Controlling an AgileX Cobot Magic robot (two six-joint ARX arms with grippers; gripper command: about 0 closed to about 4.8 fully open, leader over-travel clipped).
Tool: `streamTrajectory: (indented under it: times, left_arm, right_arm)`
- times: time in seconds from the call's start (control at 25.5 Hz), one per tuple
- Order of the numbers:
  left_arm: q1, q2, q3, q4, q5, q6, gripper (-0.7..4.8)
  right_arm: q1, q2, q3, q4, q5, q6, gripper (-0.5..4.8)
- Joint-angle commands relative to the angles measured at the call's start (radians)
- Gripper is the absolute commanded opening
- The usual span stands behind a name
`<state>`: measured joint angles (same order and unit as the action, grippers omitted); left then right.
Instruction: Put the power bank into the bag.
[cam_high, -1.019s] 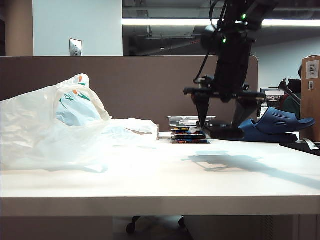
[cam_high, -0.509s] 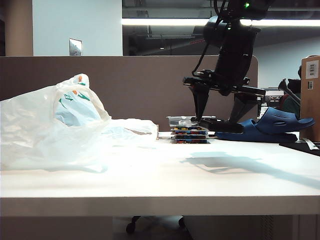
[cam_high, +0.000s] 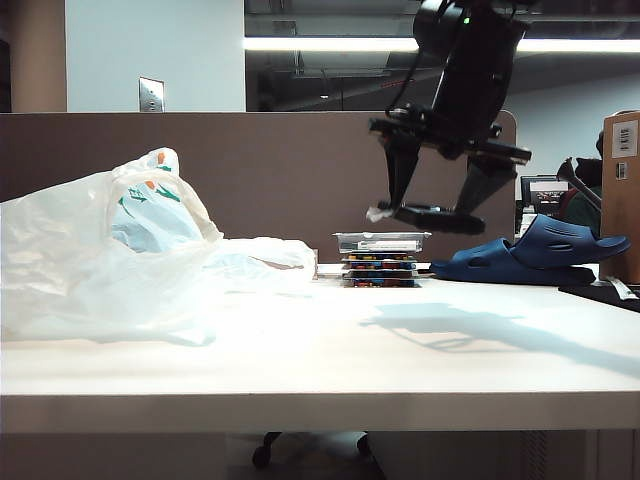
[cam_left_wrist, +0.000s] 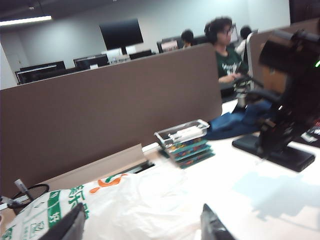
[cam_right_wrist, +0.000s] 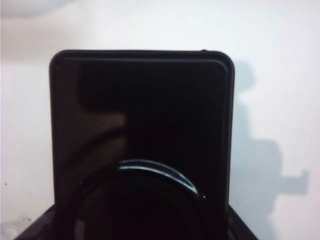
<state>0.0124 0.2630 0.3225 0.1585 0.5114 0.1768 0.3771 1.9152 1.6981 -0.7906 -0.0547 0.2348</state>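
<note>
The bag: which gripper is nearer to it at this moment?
Left. The left gripper is part open, higher up than the bag. The right gripper holds the power bank in the air above the stacked cases, well clear of it.

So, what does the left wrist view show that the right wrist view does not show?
Only the left wrist view shows the bag, the stack of clear cases, the brown partition, people at desks behind it, and the part-open left gripper. Only the right wrist view shows the top face of the power bank up close, filling the frame. Both show the power bank held by the right gripper above the white table.
</note>
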Motion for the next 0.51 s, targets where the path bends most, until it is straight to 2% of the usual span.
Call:
streamTrajectory:
  times: [0.04, 0.31, 0.35, 0.39, 0.43, 0.51]
  left_arm:
    - [0.002, 0.136, 0.066, 0.024, -0.003, 0.069, 3.06]
    - [0.001, 0.434, 0.216, 0.067, 0.010, 0.108, 3.23]
    - [0.001, 0.475, 0.239, 0.068, 0.010, 0.107, 3.52]
    - [0.001, 0.561, 0.289, 0.067, 0.014, 0.107, 4.60]
    - [0.000, 0.597, 0.311, 0.067, 0.017, 0.108, 4.79]
    - [-0.009, 0.665, 0.356, 0.068, 0.016, 0.108, 4.79]
  right_arm:
    - [0.004, -0.025, 0.007, 0.038, -0.007, -0.004, 1.97]
    - [0.011, -0.027, 0.007, 0.043, -0.056, -0.004, 1.97]
    - [0.015, -0.027, 0.007, 0.048, -0.056, -0.005, 1.97]
    - [0.016, -0.027, 0.007, 0.055, -0.056, -0.009, 1.97]
    - [0.021, -0.027, 0.007, 0.057, -0.056, -0.014, 1.97]
    - [0.027, -0.027, 0.007, 0.060, -0.056, -0.027, 1.97]
